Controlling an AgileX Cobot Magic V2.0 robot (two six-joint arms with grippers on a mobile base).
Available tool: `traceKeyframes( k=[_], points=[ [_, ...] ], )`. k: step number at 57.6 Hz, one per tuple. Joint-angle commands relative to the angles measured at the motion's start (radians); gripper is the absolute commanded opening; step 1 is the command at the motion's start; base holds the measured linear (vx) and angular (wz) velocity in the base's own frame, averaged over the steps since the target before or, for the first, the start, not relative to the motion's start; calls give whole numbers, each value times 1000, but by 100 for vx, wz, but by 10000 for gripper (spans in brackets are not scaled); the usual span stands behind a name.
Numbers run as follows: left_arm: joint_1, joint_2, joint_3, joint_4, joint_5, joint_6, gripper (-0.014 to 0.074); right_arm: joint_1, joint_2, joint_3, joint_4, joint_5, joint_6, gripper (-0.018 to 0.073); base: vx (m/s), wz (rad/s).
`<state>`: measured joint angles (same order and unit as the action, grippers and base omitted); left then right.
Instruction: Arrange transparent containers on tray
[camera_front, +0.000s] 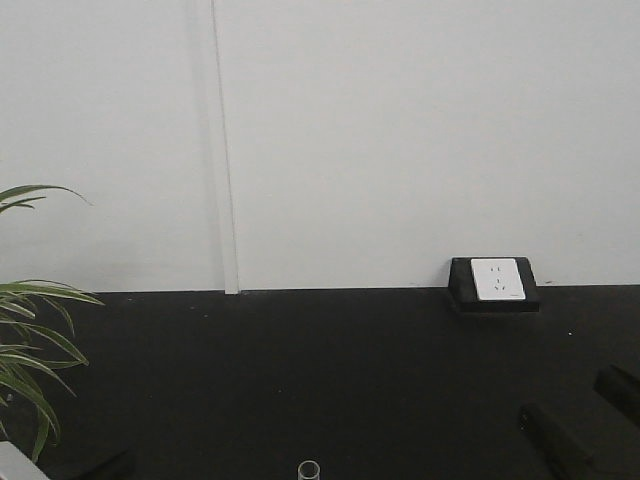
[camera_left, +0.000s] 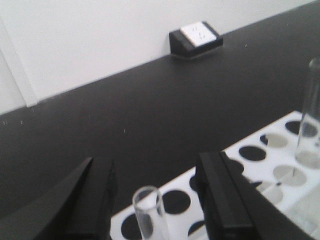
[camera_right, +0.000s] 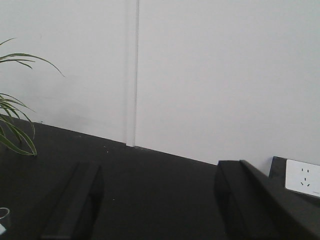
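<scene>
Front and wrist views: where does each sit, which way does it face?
Front: faces the white wall across the black table; dark robot parts at lower right.
Left wrist: behind the open left gripper, over a white rack holding glass tubes.
Right wrist: behind the open right gripper, facing the wall.
Shared: socket box in all; plant in front and right.

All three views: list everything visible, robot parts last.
glass tubes: two, clear, upright in the rack
rack: one, white with dark round holes, on the table
socket: one, white in black housing, against the wall
plant: one, green, left edge
table: one, black
wall: one, white, behind the table
left gripper: one, black, open, a tube between its fingers
right gripper: one, black, open, over the table
</scene>
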<state>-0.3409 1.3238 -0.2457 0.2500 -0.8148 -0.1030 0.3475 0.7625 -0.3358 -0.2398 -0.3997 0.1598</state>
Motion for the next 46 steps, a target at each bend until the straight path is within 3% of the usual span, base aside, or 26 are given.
traceKeyframes(
  k=[1, 14, 20, 36, 41, 46],
  points=[
    [-6, 25, -28, -21, -99, 2, 470, 1, -1, -32, -1, -91, -10, 519, 0, 0],
    [-6, 77, -28, -16, -167, 2, 435, 1, -1, -32, -1, -91, -10, 519, 0, 0],
    [-6, 78, -28, -23, -162, 2, 349, 1, -1, -32, -1, -91, -10, 519, 0, 0],
    [-6, 75, -28, -23, -234, -9, -1, 1, -1, -32, -1, -91, -10, 519, 0, 0],
    [-6, 37, -31, -23, -260, -9, -9, 1, -1, -32, -1, -91, -10, 519, 0, 0],
    [-6, -58, -57, -23, -183, -9, -8, 1, -1, -32, -1, -91, -10, 519, 0, 0]
  ],
)
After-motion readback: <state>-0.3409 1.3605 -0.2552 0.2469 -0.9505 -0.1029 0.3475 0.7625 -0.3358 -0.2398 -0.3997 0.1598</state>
